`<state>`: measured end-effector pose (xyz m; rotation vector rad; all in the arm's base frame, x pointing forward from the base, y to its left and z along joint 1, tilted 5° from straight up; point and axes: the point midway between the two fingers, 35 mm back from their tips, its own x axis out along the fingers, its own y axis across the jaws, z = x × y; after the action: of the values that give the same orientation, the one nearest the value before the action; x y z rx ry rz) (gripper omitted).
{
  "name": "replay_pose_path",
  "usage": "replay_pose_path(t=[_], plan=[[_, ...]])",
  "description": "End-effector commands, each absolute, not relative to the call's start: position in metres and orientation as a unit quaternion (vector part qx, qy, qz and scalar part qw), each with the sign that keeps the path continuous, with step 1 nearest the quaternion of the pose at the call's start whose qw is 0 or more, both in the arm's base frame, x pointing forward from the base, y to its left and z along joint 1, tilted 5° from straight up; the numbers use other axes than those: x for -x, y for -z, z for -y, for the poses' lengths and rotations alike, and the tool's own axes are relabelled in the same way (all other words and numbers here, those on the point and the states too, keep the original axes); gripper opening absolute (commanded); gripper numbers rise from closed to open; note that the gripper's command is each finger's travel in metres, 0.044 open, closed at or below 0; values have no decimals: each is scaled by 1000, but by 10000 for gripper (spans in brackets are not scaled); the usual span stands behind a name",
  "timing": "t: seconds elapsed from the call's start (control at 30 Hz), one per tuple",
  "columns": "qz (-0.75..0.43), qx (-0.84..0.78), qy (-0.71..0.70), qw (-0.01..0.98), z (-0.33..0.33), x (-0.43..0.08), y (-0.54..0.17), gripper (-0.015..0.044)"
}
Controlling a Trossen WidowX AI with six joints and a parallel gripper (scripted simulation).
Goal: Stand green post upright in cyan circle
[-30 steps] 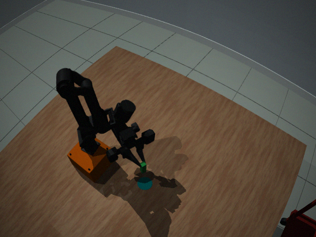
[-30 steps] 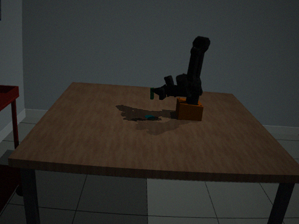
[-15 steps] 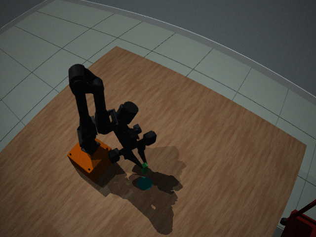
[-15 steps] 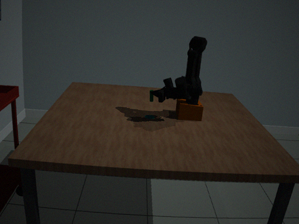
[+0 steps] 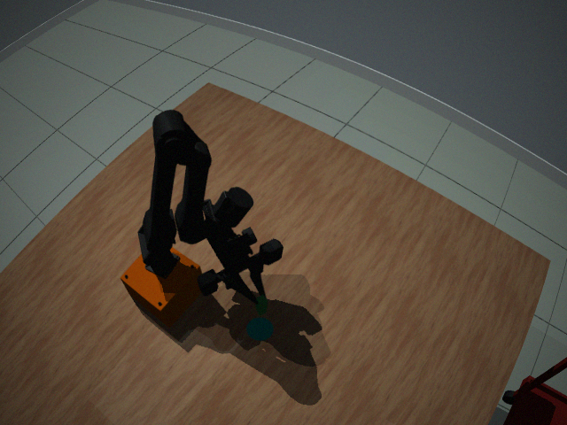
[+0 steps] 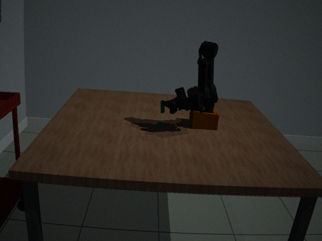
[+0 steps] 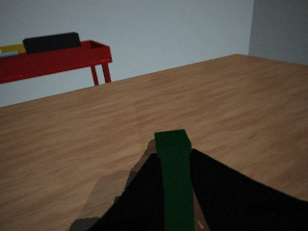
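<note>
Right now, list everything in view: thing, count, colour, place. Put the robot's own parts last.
Table: one, brown wood grain, centre of the room on dark legs.
Cyan circle: one, flat on the table in the arm's shadow, in front of the base.
Green post: one, dark green, held above the table, close to upright, not yet on the circle.
Red cart: one, beside the table, carrying a black block and a yellow item.
Floor tiles: many, pale grey, around the table.
Base: one, orange box on the table.
Arm: one, black, folded forward from the base.
Gripper: one, black, shut on the post.
</note>
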<state>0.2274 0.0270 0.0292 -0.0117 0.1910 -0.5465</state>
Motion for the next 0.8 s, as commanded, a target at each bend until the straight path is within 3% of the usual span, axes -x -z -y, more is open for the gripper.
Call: replay_pose_path(t=[0.0,0.77], plan=[[-94,5,272,958,-27,-227,-24,23],[-86,-24,284,955,-24,-224,6,23]])
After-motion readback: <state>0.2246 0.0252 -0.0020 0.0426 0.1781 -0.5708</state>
